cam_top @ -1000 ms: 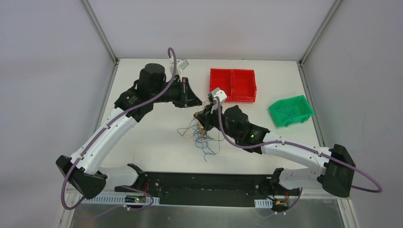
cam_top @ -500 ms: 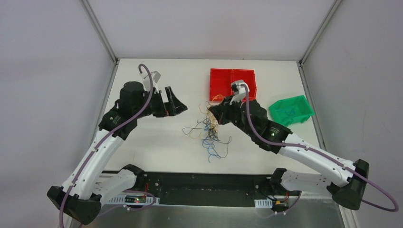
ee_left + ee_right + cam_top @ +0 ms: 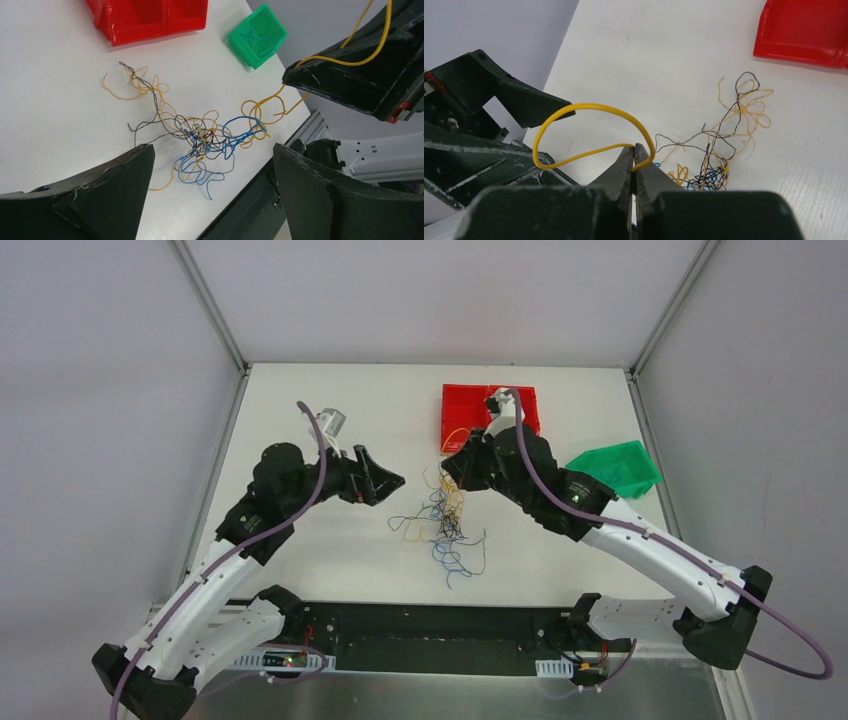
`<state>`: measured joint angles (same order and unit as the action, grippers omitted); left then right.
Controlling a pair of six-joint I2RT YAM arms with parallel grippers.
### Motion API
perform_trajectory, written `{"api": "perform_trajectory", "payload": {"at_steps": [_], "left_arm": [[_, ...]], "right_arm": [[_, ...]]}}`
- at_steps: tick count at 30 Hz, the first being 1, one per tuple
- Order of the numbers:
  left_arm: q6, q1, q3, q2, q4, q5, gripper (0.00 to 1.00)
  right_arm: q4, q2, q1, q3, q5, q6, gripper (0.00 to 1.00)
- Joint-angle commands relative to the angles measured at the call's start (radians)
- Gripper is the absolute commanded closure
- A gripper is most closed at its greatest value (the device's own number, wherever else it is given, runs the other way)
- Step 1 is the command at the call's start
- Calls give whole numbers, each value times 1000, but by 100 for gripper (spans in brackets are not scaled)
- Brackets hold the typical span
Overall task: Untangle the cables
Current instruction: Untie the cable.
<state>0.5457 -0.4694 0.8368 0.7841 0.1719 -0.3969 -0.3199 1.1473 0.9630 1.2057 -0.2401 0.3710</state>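
The cables [image 3: 441, 523] lie as a loose tangle of yellow, blue and dark strands on the white table, between the two arms. My right gripper [image 3: 449, 467] hovers over the tangle's far side, shut on a yellow cable [image 3: 589, 106] that loops out from its tips [image 3: 635, 149]. The cable then trails down into the tangle [image 3: 716, 165]. My left gripper [image 3: 388, 483] is open to the left of the tangle, with nothing between its fingers. In the left wrist view the tangle [image 3: 207, 137] shows beyond the spread fingertips [image 3: 142, 152], and the yellow cable [image 3: 350, 62] runs up to the right gripper [image 3: 300, 77].
A red two-compartment bin [image 3: 478, 420] stands just behind the right gripper. A green bin [image 3: 612, 470] with a few blue strands in it [image 3: 257, 35] sits to the right. The black base rail [image 3: 430, 625] runs along the near table edge.
The left gripper has opened and drawn back left, away from the right gripper. The right gripper has lifted towards the red bin with the yellow cable, dragging the tangle slightly right.
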Motion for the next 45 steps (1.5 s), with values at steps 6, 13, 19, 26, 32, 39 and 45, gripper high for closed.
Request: {"api": "perform_trajectory", "payload": {"at_steps": [6,13,19,26,32,39,45], "left_arm": [[-183,-235,45,174,-273,150,15],[-217,-272,21,271,-401,156,26],[-180,-284,16,331,-500,117,33],[-76,-288,-107,396,-642,116,49],[-24,-290,-304,504,-780,164,55],[7,-291,-355,567,-769,188,67],[14,-291,-366,577,-713,211,70]], "right_arm": [[-77,17,-57,78,11,163,100],[-58,-4,-69,82,68,219,100],[-58,-12,-70,78,78,225,100],[-59,-41,-71,72,58,225,100],[-93,-40,-85,172,52,184,100],[-124,-35,-120,295,32,138,100],[-180,-13,-160,430,6,83,100]]}}
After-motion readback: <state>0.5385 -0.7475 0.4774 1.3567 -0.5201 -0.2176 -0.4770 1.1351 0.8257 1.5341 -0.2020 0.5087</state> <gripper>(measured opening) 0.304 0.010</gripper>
